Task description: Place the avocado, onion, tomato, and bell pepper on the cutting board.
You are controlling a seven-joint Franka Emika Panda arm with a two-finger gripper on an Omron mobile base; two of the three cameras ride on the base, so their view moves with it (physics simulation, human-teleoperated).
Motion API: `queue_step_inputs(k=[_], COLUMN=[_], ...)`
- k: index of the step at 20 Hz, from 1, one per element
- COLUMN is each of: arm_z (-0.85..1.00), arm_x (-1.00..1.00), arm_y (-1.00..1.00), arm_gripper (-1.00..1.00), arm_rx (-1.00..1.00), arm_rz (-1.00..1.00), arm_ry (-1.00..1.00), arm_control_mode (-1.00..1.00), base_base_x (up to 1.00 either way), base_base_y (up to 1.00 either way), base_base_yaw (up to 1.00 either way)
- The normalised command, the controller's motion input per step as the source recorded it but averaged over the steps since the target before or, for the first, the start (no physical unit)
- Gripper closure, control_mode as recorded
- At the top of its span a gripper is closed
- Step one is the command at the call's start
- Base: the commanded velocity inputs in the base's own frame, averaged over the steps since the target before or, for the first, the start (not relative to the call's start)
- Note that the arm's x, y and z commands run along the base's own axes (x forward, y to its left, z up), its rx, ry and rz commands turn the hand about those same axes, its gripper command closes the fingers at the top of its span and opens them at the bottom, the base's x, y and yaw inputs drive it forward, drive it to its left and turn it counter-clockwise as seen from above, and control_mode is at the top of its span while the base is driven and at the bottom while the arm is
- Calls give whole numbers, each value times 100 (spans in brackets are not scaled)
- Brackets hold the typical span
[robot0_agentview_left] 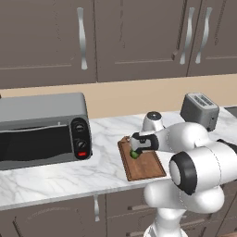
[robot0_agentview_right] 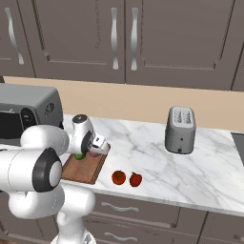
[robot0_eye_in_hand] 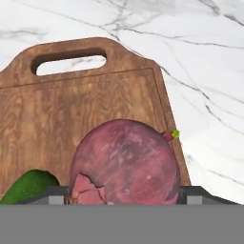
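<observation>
Purple onion [robot0_eye_in_hand: 125, 162] sits between the jaws over the cutting board [robot0_eye_in_hand: 81, 109] beside the avocado [robot0_eye_in_hand: 29, 187] (grip or release, can't tell); next: fetch tomato [robot0_agentview_right: 118, 177] and bell pepper [robot0_agentview_right: 136, 179] off the desk [robot0_agentview_right: 190, 167].

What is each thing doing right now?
Hand: over the cutting board, around the onion.
Onion: between the fingers, above the board.
Avocado: on the board.
Cutting board: flat on the counter.
Tomato: on the counter.
Bell pepper: on the counter, beside the tomato.
</observation>
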Motion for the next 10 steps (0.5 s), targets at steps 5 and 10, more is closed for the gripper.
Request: queue_step_inputs(k=[5, 10], arm_z=[3, 31], arm_x=[-7, -11], arm_y=[-2, 0], arm_gripper=[-100, -100], arm_rx=[0, -4], arm_rz=[0, -1], arm_ry=[0, 0], arm_control_mode=[-100, -100], base_base_x=[0, 0], base_base_y=[0, 0], base_base_yaw=[0, 0])
